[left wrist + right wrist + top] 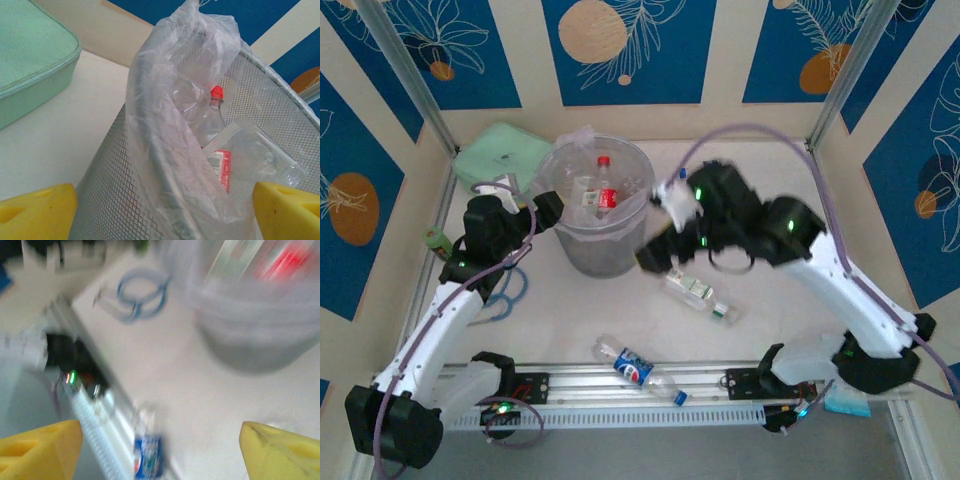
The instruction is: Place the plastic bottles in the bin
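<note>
**Near edge.** A ribbed aluminium rail (620, 385) runs along the bottom of the top view. Just beyond it, a clear plastic bottle with a blue label (638, 368) lies on its side on the smooth white tabletop (575, 320).

**Middle ground, right of centre.** A second clear plastic bottle with a green-and-white label (698, 292) also lies on its side, well apart from the first. The right gripper (160, 450) hangs above the tabletop. Its yellow wedge-shaped fingertips (40, 450) sit in the lower corners of the motion-blurred right wrist view, spread wide with nothing between them.

**Middle ground, left.** A thin blue cable loop (510, 290) lies flat beside the left arm. A small green can (435, 238) stands at the left margin.

**Centre.** The tall round grey wire-mesh bin (598, 240) is lined with a crinkled clear plastic bag (165, 75) that drapes over the rim. The left gripper (162, 212) is at the bin's left wall, its yellow fingertips (35, 212) apart with mesh and bag between them. Contact cannot be told. Inside the bin, a clear red-capped bottle (216, 92) with a red label stands nearly upright.

**Far left.** A flat mint-green square case (35, 60), finely textured with rounded corners, rests behind the bin.
</note>
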Motion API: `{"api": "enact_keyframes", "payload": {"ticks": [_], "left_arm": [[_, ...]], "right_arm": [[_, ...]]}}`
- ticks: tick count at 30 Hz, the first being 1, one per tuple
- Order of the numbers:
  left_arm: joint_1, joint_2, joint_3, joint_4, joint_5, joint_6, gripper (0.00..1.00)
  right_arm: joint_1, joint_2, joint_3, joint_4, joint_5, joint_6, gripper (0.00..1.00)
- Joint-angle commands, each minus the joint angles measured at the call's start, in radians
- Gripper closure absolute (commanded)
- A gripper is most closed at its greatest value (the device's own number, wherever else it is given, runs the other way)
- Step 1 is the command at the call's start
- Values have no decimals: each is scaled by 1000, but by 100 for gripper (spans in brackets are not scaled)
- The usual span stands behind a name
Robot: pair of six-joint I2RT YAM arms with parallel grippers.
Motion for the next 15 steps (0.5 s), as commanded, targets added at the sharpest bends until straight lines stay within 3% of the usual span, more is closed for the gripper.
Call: {"api": "enact_keyframes", "payload": {"ticks": [1,4,7,15], "left_arm": [[39,13,40,-94,15,17,11],[46,3,74,-131,26,25,11],[50,-24,96,-164,20,37,11],[55,-83,132,-237,-1,64,11]], "right_arm": [[170,37,-259,-12,76,225,16],[322,93,-411,114,71,312,11],[402,185,-468,228,81,327,6],[431,367,-504,368,163,272,5]]}}
